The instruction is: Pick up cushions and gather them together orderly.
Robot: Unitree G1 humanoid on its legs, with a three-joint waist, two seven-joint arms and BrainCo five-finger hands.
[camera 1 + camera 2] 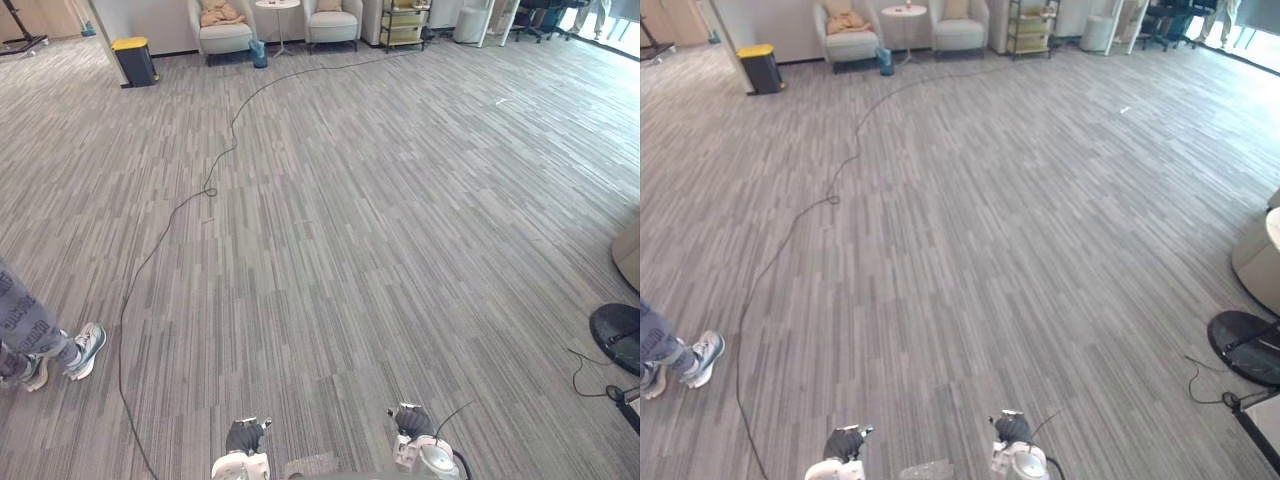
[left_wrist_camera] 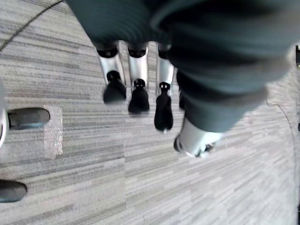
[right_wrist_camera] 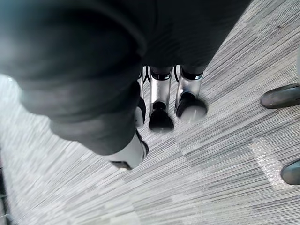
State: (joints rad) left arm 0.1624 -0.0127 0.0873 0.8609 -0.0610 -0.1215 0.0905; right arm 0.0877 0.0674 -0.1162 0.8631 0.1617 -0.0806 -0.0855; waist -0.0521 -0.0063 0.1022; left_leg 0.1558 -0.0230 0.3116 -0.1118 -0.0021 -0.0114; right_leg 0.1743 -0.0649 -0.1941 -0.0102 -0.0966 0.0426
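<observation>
Cushions sit at the top edge of the frame, well apart from my hands: a rumpled tan cushion [image 1: 220,13] lies on the seat of the left armchair [image 1: 226,38], left of centre. A second cushion [image 1: 328,5] leans against the back of the right armchair [image 1: 333,25], just past centre.

At the left edge, low in the frame, a person's shoes [image 1: 84,351] stand on the striped grey carpet [image 1: 380,230]. In the upper left is a dark bin [image 1: 134,62] with a yellow lid. A small round side table [image 1: 277,6] stands between the two armchairs, and a shelf rack [image 1: 404,22] is just to the right of them. A black round base [image 1: 615,335] rests at the right edge.

My left hand [image 1: 245,437] hangs at the bottom edge, left of centre; its fingers [image 2: 138,68] are partly curled, side by side, holding nothing above the carpet. My right hand [image 1: 410,420] hangs right of centre, its fingers [image 3: 161,91] likewise partly curled and empty.
</observation>
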